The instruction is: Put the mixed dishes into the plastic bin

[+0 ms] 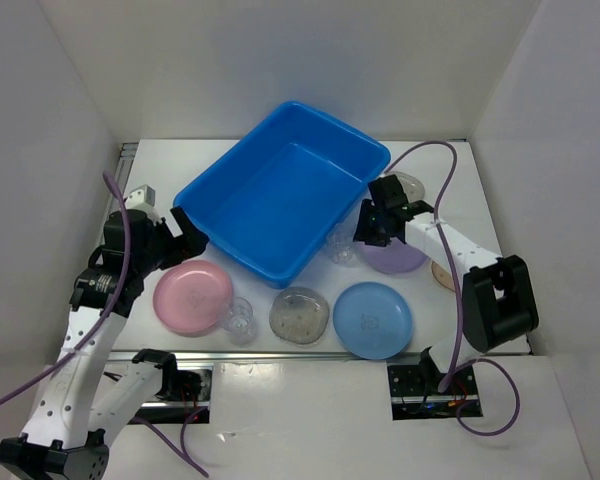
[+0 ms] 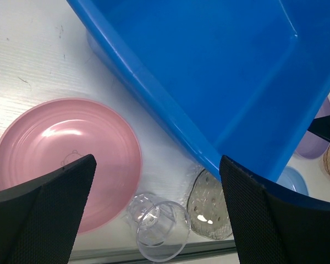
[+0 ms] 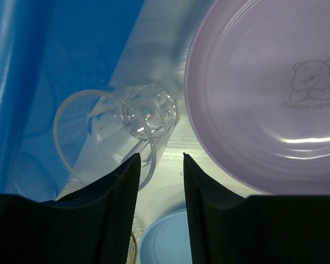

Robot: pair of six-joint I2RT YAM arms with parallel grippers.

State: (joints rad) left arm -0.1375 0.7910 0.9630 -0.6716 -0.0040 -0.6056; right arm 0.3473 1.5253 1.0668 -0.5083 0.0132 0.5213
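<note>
The clear cup (image 3: 121, 126) stands upright on the surface (image 2: 33, 55) between the blue bin (image 3: 22, 82) and the lavender plate (image 3: 264, 99). The right tool (image 3: 160, 159) sits half-closed at its rim; whether it grips, I cannot tell. Next: lift it over the wall. The left tool (image 2: 157, 159) hangs released

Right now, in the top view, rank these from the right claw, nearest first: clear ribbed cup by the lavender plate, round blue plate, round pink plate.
1. Clear ribbed plastic cup: right beside the right claw.
2. Round blue plastic plate: toward the near edge.
3. Round pink plastic plate: far left side.
</note>
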